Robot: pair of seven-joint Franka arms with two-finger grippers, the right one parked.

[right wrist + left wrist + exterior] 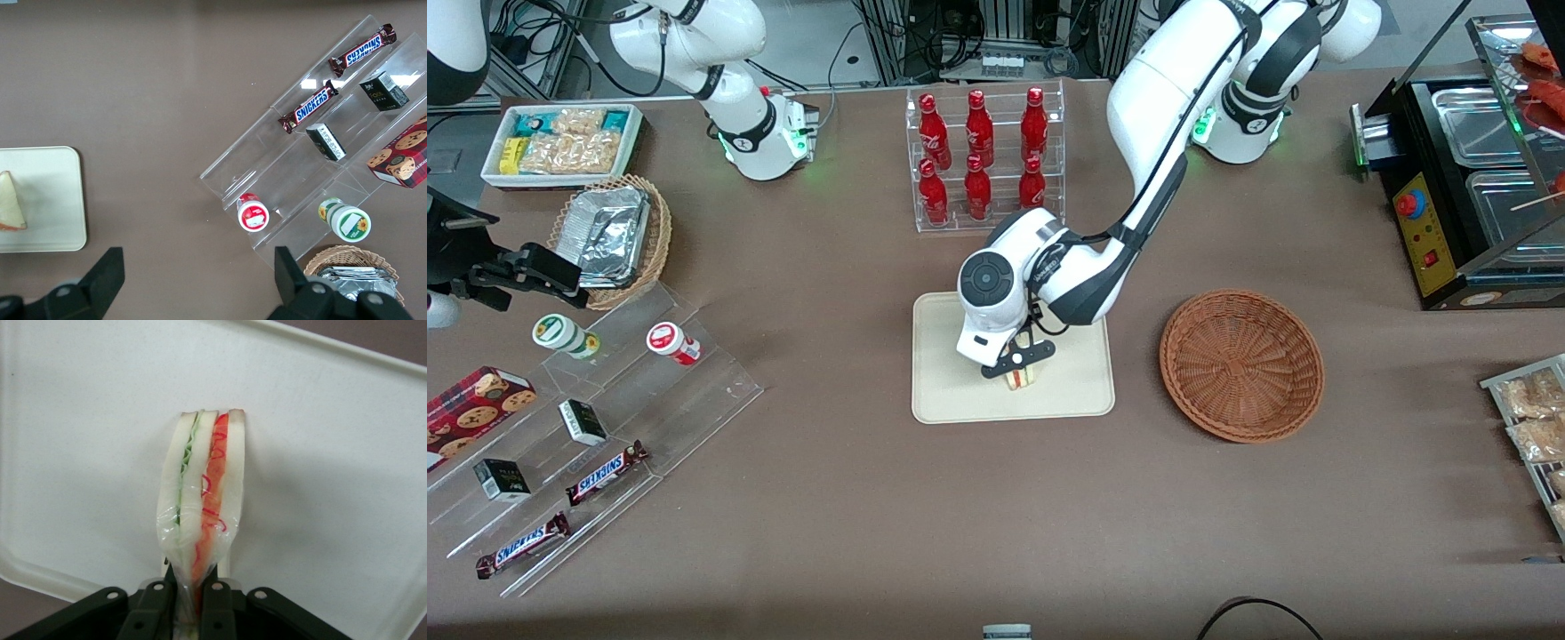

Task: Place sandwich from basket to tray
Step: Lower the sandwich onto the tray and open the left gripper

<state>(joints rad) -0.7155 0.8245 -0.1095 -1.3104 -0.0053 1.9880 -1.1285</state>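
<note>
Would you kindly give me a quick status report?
Gripper shut on sandwich, over tray. Basket empty. Nothing in the way.

Brown table surface [854, 498] carrying a clear rack of red bottles [983, 160], a stepped acrylic display [596, 427] of snack bars, and a black food warmer [1467, 187]; cables and equipment frames lie past the table edge.

sandwich [203, 500]: pale bread, red/orange/green layers | tray [951, 400]: cream | basket [1241, 364]: reddish-brown wicker
</note>
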